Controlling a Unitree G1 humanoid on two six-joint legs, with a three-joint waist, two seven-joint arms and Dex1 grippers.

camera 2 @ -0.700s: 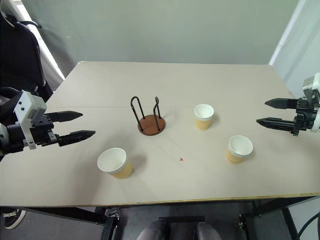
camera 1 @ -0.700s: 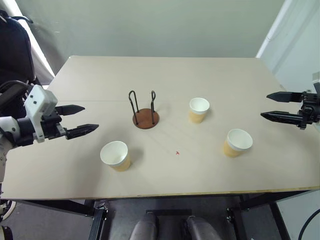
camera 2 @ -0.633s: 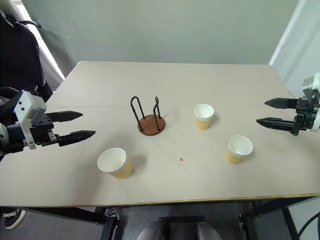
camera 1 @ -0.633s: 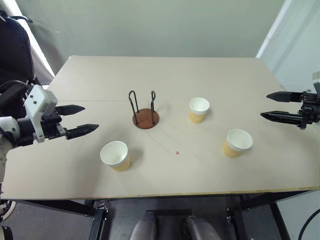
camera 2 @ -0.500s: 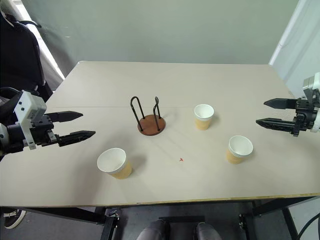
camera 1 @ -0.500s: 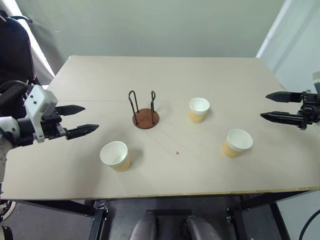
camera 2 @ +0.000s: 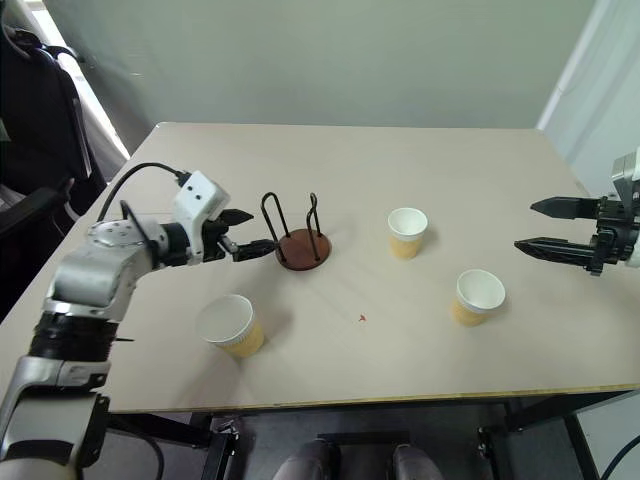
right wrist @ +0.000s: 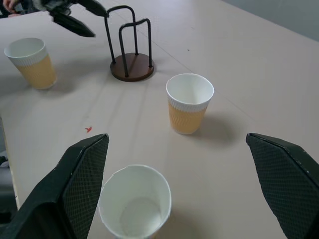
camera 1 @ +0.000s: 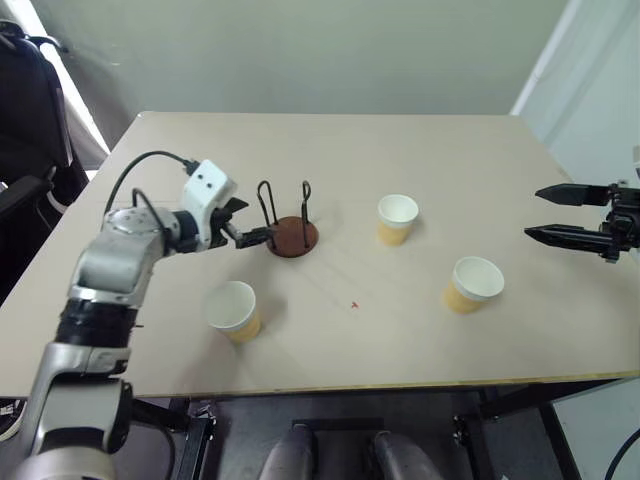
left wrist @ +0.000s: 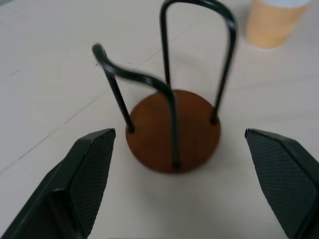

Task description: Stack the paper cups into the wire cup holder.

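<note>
3 paper cups (camera 2: 407, 232) (camera 2: 479, 297) (camera 2: 229, 326) upright on table (camera 2: 350, 160), none yet in wire cup holder (camera 2: 298, 237).
Cups judged light, thin-walled, easily crushed: to be pinched gently across rim. Left gripper (camera 2: 243, 234) spread wide just beside holder; right gripper (camera 2: 540, 226) spread, empty.

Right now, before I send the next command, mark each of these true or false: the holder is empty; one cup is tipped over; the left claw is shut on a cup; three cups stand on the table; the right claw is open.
1. The wire cup holder is empty. True.
2. One cup is tipped over. False: all stand upright, mouths up.
3. The left claw is shut on a cup. False: it is open, empty, just beside the holder.
4. Three paper cups stand on the table: left cup, middle cup, right cup. True.
5. The right claw is open. True.
</note>
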